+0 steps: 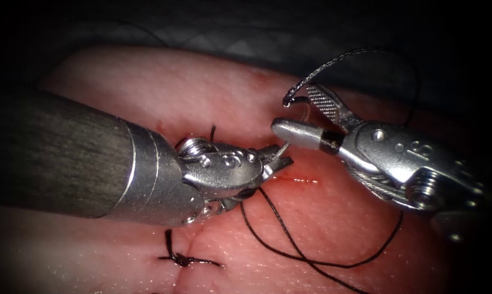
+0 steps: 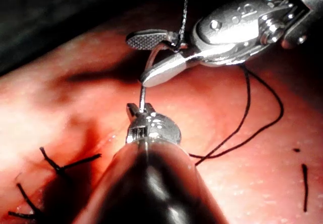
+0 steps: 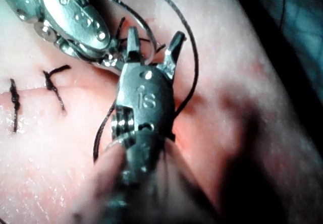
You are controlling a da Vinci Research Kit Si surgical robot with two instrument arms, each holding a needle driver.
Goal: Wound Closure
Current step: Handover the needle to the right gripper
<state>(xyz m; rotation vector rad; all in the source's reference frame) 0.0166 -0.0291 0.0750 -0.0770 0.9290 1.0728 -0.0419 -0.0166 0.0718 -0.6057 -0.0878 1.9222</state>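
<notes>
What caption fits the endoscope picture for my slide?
Left end effector grips one end of the needle above the tissue; open right end effector straddles it, thread trailing.

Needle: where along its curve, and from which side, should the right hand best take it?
Probably mid-curve: the needle is clear of the tissue, the left hand shut near its point, thread at the other end. Come from the right of the cut, where the right hand, open and empty, straddles that arc.

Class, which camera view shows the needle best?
Left wrist view: the needle arcs from the left tool, which grips one end, up between the right tool's open jaws. Endoscope view shows a short stretch; right wrist view, a longer one.
</notes>
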